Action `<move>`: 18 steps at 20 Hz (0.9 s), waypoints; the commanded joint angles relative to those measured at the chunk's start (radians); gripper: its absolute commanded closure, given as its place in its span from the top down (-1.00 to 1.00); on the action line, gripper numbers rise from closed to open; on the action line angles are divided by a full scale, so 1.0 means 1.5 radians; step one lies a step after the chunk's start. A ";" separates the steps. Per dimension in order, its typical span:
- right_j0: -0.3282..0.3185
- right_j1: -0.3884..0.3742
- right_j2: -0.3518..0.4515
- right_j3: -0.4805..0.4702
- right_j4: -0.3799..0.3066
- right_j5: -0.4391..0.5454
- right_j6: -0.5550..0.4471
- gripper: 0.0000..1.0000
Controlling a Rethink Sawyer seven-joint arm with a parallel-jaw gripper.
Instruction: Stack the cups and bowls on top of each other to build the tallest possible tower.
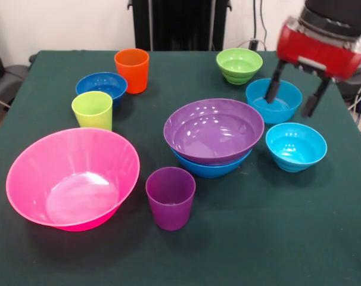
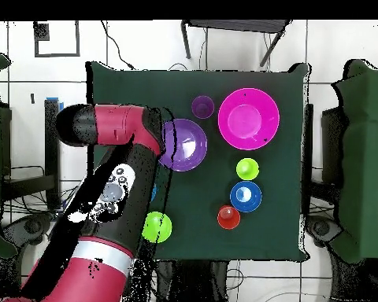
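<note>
The glossy purple plastic bowl (image 1: 214,129) sat nested in a blue bowl (image 1: 210,167); the gripper (image 1: 292,95) hung spread, both fingers in the air, higher than a turquoise bowl (image 1: 276,101) that the arm hid overhead.

Dark green cloth (image 1: 240,250) over the table, white wall (image 1: 61,24) behind, black stand (image 1: 180,24) against it, pale tiled floor (image 2: 334,47) around.
</note>
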 commanded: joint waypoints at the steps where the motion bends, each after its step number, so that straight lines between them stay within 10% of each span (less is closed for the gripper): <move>1: -0.063 -0.071 0.104 0.108 -0.082 0.048 -0.157 1.00; 18: -0.224 -0.084 0.234 0.196 -0.225 -0.077 -0.231 1.00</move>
